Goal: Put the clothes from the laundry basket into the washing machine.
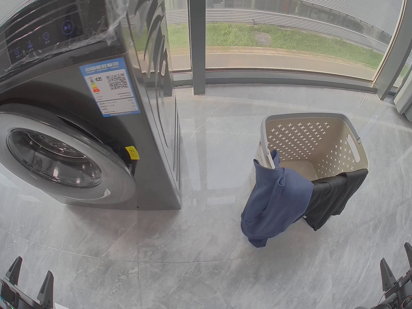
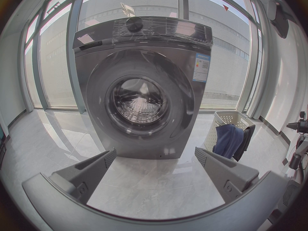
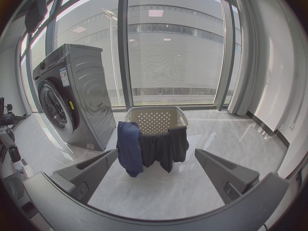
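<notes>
Loosely, clothes [image 1: 277, 198] overhang the near rim of the laundry basket [image 1: 309, 115].

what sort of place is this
Likely a showroom or test room, not a home laundry: a film-wrapped washing machine and a laundry basket stand on a polished stone floor beside floor-to-ceiling windows.

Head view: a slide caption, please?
Blue garment and black garment draped over a beige perforated plastic laundry basket beside a grey washing machine.
</notes>
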You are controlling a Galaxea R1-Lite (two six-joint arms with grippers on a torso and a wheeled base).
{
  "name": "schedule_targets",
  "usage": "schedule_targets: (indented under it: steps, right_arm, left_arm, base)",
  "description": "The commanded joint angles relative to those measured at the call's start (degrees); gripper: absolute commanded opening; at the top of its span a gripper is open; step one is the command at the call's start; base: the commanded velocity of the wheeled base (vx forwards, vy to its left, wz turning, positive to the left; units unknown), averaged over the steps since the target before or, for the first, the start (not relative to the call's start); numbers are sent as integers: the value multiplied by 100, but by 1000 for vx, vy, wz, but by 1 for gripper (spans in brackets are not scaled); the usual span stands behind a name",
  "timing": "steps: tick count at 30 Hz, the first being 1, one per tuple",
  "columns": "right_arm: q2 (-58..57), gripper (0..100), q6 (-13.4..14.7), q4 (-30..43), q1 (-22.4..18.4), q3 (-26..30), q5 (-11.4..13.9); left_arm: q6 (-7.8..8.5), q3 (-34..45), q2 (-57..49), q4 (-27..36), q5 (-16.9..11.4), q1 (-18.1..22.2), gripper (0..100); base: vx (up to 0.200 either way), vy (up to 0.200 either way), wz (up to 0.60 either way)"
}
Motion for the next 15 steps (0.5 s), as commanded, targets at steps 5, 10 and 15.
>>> schedule_targets:
  steps: [5,10,15]
  right_arm:
    - [-93,100,-6,-1,2,92,1]
    - [-93,100,-6,-1,2,92,1]
    - [-93,100,3,-1,2,92,1]
  left_arm:
    - [-4,92,-66,0,4,0,100]
    - [-4,92,-66,0,4,0,100]
    - [-4,92,-66,0,4,0,100]
  base:
    - [0,200,0]
    - [0,200,0]
    - [0,200,0]
